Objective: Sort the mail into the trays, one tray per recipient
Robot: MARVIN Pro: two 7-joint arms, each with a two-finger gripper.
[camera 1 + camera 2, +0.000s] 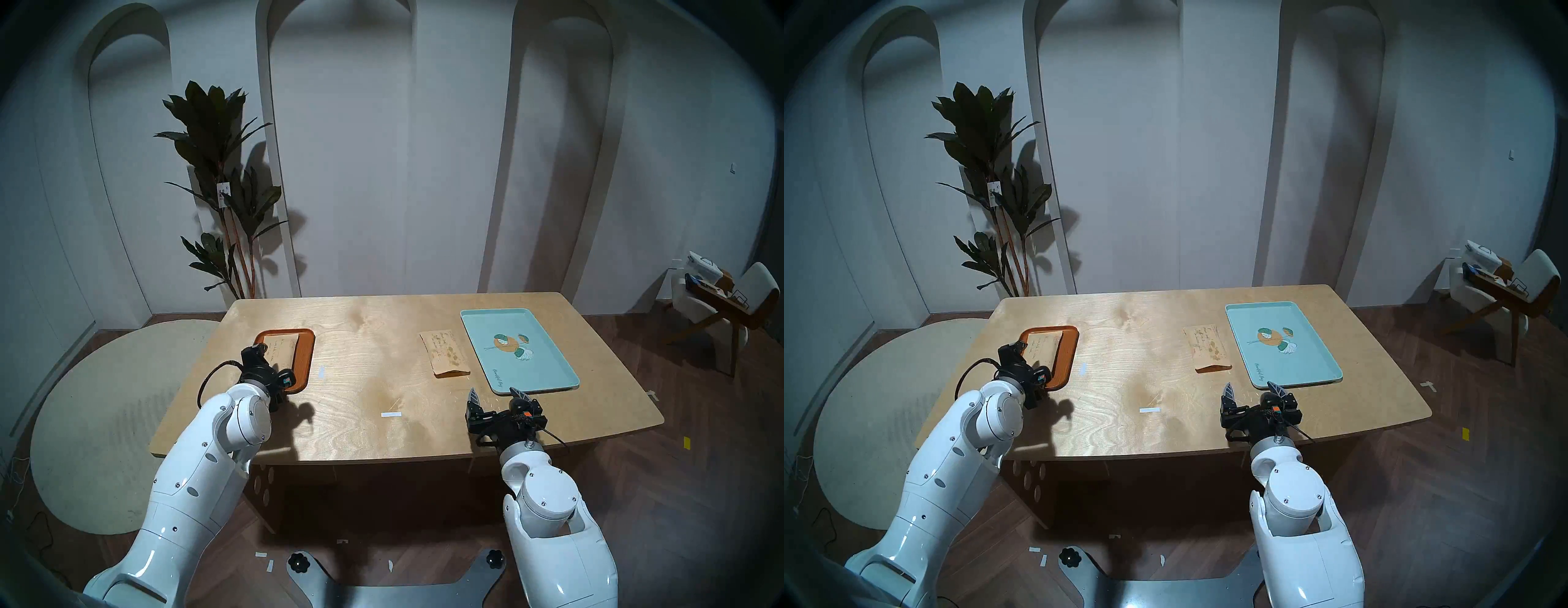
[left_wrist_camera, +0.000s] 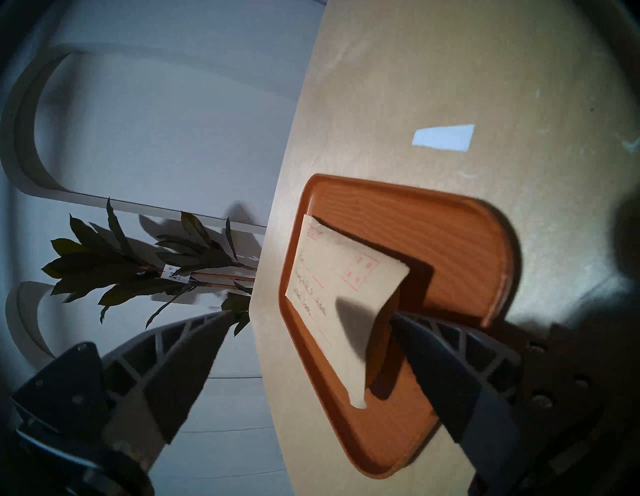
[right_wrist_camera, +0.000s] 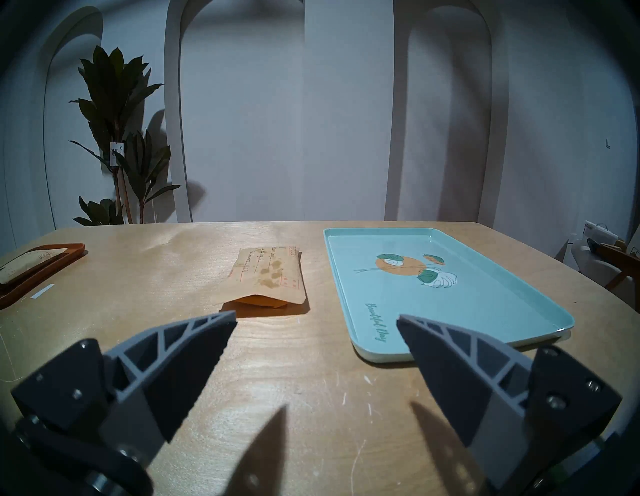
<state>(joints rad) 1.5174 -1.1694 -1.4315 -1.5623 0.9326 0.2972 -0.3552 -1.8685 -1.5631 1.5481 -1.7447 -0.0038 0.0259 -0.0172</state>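
A tan envelope (image 1: 282, 348) lies in the small orange-brown tray (image 1: 303, 356) at the table's left, one side raised off the tray floor. In the left wrist view my left gripper (image 2: 310, 313) is open, its fingers wide apart on either side of this envelope (image 2: 329, 277), low over the tray (image 2: 450, 242). A second tan envelope with brownish leaf marks (image 1: 445, 354) lies on the table just left of the pale turquoise tray (image 1: 547, 365), which holds nothing. My right gripper (image 1: 496, 395) is open and empty, near the table's front edge.
Two white tape strips lie on the wooden table, one mid-front (image 1: 391, 414) and one right of the orange tray (image 1: 321, 371). A tall potted plant (image 1: 220, 170) stands behind the table's left corner. A chair (image 1: 721, 305) stands at far right.
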